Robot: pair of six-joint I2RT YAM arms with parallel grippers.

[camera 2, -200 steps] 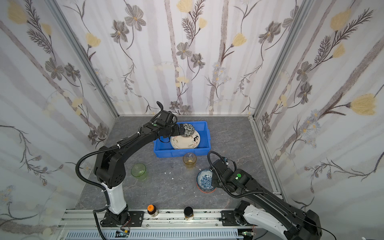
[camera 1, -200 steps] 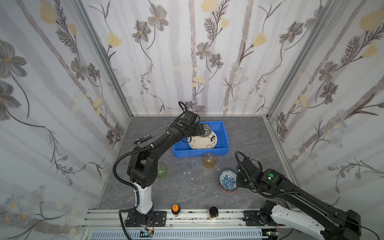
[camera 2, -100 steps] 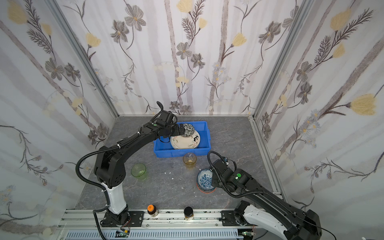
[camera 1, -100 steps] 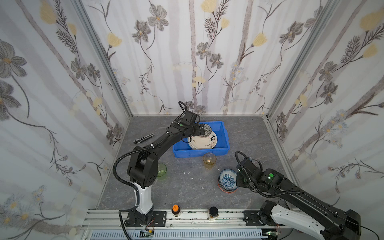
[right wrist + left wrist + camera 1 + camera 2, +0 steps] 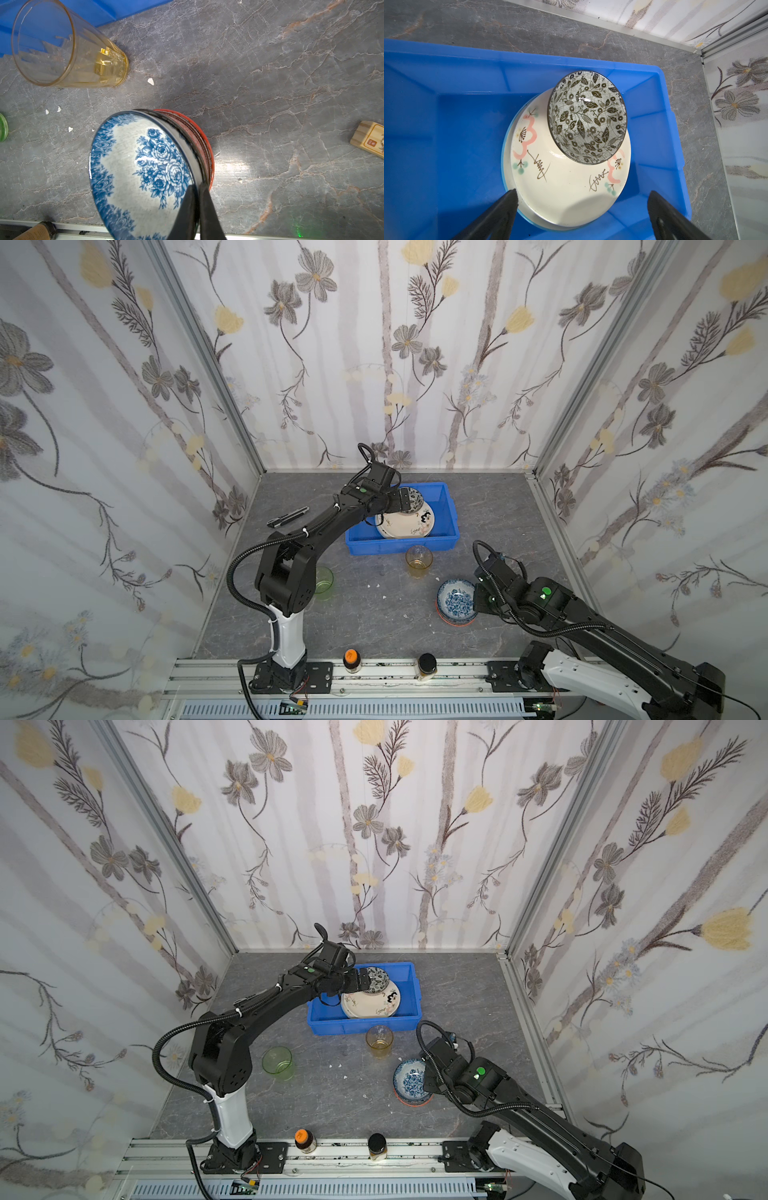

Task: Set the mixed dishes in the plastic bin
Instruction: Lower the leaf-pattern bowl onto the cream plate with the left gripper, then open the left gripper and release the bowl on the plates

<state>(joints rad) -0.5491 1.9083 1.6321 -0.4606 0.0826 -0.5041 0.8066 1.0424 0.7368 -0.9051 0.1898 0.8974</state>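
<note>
Pinching rim of blue floral bowl (image 5: 141, 166) with right gripper (image 5: 197, 195), jaws narrow on it; seeing that bowl stacked in orange bowl (image 5: 199, 135), apart from plastic bin (image 5: 446, 72); holding left gripper (image 5: 582, 194) wide open, empty, above leaf bowl (image 5: 586, 118) resting on cream plate (image 5: 560, 187) inside bin; noting amber tumbler (image 5: 419, 561) just beside bin, green tumbler (image 5: 277, 1063) well apart.

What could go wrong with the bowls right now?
1. The right gripper pinches only the thin rim of the blue floral bowl, so the bowl might slip or tip when lifted.
2. That bowl rests on the orange bowl, which could get dragged along.
3. The amber tumbler stands between them and the blue bin; a low carry might knock it over.
</note>
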